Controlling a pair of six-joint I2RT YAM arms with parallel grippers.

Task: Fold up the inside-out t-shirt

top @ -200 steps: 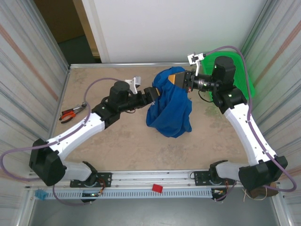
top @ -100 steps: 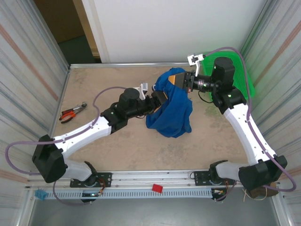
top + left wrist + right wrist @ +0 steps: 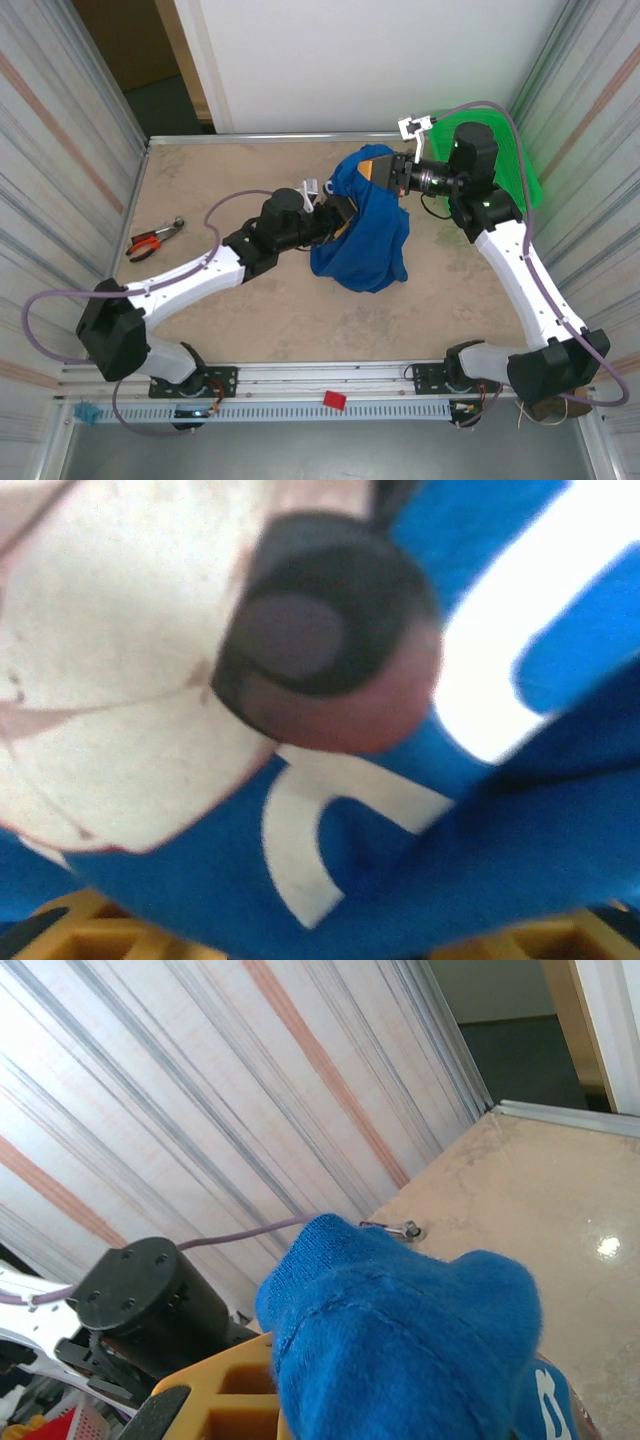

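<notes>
From my station I see the royal-blue cloth short-sleeved t-shirt [image 3: 362, 235] bunched in a tall heap. It sits between the two arms, near the green plastic mesh basket [image 3: 522, 172] and on that basket's left side. Its upper end is lifted off the sandy-brown table top [image 3: 250, 330] while its lower folds rest on it.

The right gripper [image 3: 384, 168] reaches away from the basket at the top of the heap. Its yellow fingers [image 3: 235, 1390] are pinched together on a fold of the shirt [image 3: 400, 1340], which drapes over them in my right wrist feed.

The left gripper [image 3: 340, 212] comes in from the side of the shirt farther from the basket and is pressed into the cloth about halfway up the heap. My left wrist feed is blurred: blue fabric [image 3: 500, 840] with white printed lettering [image 3: 300, 840] lies right up against the lens, and bits of yellow finger [image 3: 80, 930] show at the lower edge. Those jaws are still apart and closing on the cloth.

A pair of red-handled metal pliers [image 3: 152, 240] lies well apart from the basket, on the far side of the table from it. A small red block [image 3: 333, 401] sits on the metal rail at the near edge, also well apart from the basket.
</notes>
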